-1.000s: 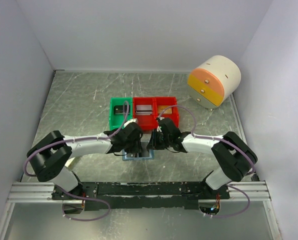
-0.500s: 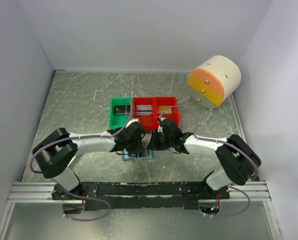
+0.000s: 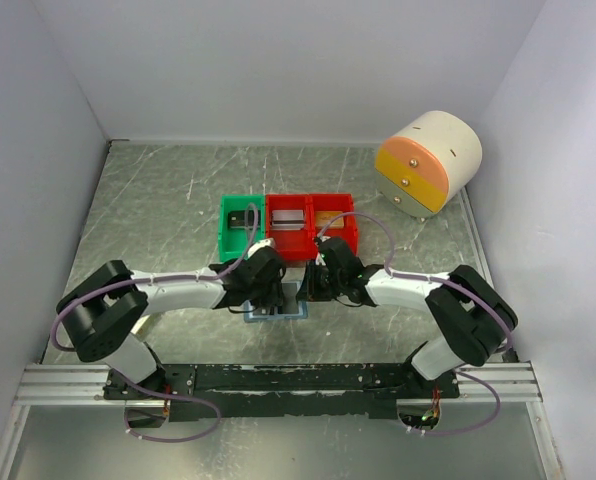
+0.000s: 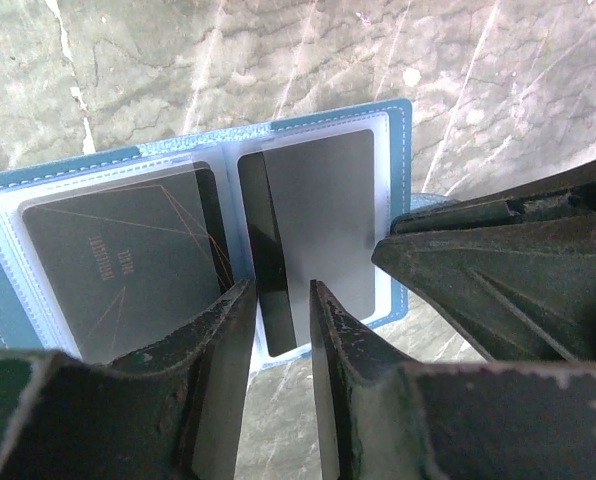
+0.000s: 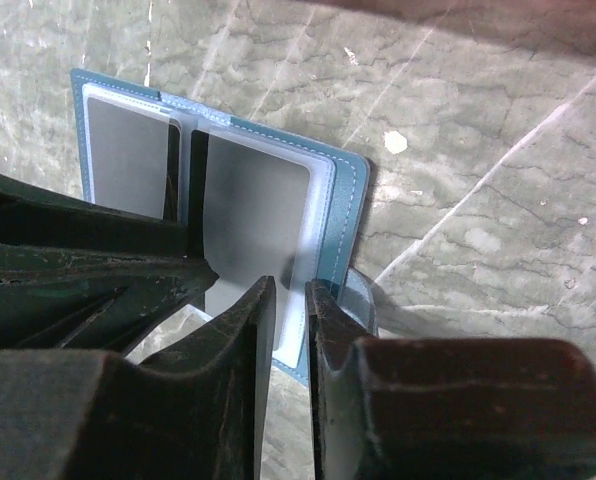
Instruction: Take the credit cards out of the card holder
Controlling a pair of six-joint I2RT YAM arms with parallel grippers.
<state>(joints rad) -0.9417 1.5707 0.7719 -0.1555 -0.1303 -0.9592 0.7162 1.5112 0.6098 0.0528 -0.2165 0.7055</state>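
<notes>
Seen from above, both arms reach inward and meet low over the card holder (image 4: 396,120), which lies open on the grey marbled table (image 3: 158,200) near its front edge. Its clear sleeves hold dark grey credit cards (image 4: 108,270). The left gripper (image 4: 281,295) has its fingers a narrow gap apart, straddling a dark card edge at the fold; whether it grips cannot be told. The right gripper (image 5: 290,285), fingers nearly together, sits over the right-hand sleeve's edge, its hold likewise unclear. Behind stand a green bin (image 3: 225,228) and red bins (image 3: 296,246).
</notes>
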